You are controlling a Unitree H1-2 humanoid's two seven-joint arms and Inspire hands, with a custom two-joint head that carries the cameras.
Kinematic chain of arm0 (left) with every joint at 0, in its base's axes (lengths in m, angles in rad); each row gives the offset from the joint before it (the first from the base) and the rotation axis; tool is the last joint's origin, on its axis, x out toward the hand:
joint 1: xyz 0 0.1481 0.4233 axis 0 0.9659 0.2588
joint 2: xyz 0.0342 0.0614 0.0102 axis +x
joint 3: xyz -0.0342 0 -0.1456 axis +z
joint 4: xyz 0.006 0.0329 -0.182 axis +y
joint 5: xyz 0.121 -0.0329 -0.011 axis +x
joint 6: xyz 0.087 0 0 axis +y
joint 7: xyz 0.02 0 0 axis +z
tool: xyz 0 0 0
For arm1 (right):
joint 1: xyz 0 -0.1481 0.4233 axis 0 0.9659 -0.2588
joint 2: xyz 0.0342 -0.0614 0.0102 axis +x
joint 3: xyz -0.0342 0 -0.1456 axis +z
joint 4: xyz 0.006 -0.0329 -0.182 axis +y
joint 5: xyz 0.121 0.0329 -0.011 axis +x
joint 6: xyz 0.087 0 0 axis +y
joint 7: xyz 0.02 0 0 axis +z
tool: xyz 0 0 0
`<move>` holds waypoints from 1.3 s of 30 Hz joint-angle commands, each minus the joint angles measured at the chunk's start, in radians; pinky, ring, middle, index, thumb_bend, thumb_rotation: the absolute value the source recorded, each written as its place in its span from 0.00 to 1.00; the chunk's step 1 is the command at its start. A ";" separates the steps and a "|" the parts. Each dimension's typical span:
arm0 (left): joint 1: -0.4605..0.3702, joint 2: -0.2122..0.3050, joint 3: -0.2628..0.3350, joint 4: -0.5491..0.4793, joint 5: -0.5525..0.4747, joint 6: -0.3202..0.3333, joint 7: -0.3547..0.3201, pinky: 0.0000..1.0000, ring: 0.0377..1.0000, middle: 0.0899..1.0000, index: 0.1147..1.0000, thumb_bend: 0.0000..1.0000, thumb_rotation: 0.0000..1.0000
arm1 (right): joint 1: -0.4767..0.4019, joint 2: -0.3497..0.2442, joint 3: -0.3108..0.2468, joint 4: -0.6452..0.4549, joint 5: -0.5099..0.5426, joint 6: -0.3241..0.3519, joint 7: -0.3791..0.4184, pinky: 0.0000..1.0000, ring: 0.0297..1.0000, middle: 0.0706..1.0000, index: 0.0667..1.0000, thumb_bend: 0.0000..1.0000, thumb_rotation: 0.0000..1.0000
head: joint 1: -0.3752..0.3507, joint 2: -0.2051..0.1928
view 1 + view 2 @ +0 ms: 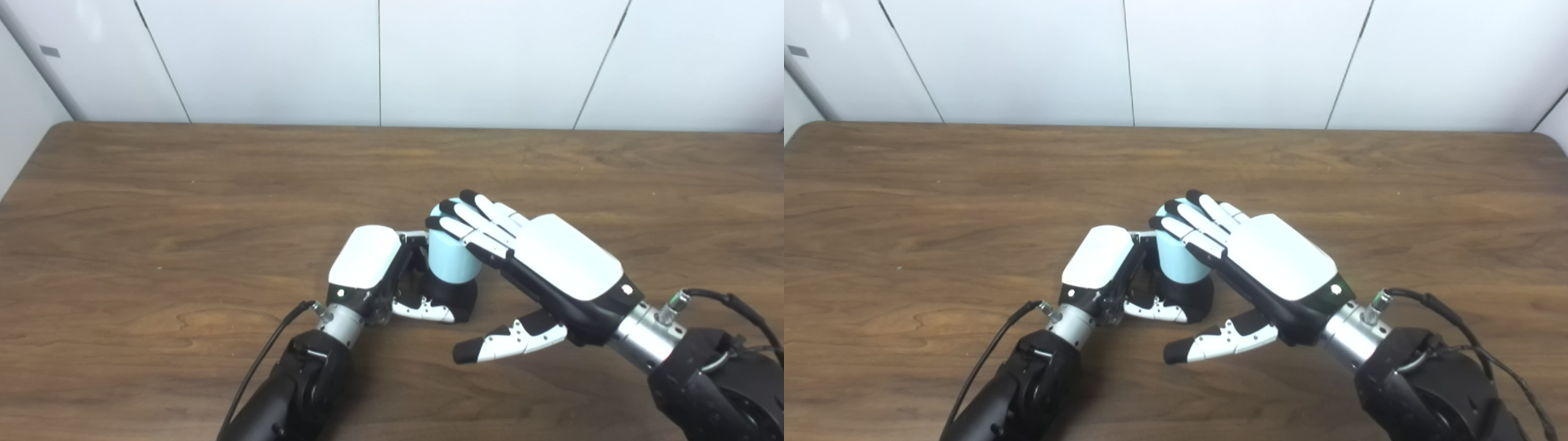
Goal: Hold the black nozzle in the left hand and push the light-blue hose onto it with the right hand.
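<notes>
The black nozzle (456,294) stands on the table near the middle, with the light-blue hose (448,256) upright on top of it. My left hand (370,269) is shut on the nozzle's base, thumb across its front. My right hand (539,254) is open, fingers straight, resting flat on the hose's top and right side; its thumb sticks out free above the table. The same scene shows in the right eye view, with the hose (1176,260), left hand (1102,263) and right hand (1268,254).
The brown wooden table (184,202) spreads to all sides. A white panelled wall (380,61) rises behind its far edge. Black cables run along both forearms.
</notes>
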 commanded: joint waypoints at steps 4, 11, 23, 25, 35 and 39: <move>0.107 0.040 -0.053 0.099 0.016 0.101 -0.198 0.37 0.48 0.46 0.42 0.48 0.00 | 0.041 -0.036 0.032 0.039 0.022 0.011 0.104 0.97 1.00 0.95 0.92 0.63 0.93 | 0.004 0.002; 0.108 0.041 -0.054 0.095 0.019 0.107 -0.202 0.37 0.48 0.47 0.42 0.48 0.00 | 0.047 -0.035 0.030 0.040 0.027 0.013 0.098 0.97 1.00 0.95 0.92 0.64 0.94 | 0.003 0.005; 0.112 0.048 -0.058 0.091 0.022 0.105 -0.195 0.35 0.46 0.45 0.43 0.48 0.00 | 0.065 -0.029 0.047 0.069 0.027 0.008 0.085 0.95 0.99 0.95 0.92 0.64 0.94 | 0.003 0.009; 0.111 0.047 -0.058 0.093 0.020 0.106 -0.198 0.35 0.45 0.45 0.43 0.48 0.00 | 0.066 -0.030 0.047 0.071 0.032 0.010 0.081 0.94 0.98 0.95 0.92 0.64 0.94 | 0.004 0.009; 0.110 0.045 -0.055 0.093 0.017 0.108 -0.202 0.35 0.45 0.43 0.43 0.48 0.00 | 0.065 -0.034 0.050 0.075 0.039 0.016 0.068 0.94 0.98 0.95 0.92 0.64 0.94 | 0.003 0.011; 0.110 0.046 -0.057 0.087 0.022 0.113 -0.210 0.36 0.47 0.46 0.43 0.48 0.00 | 0.072 -0.031 0.045 0.087 0.058 0.021 0.055 0.93 0.97 0.94 0.92 0.64 0.94 | 0.004 0.011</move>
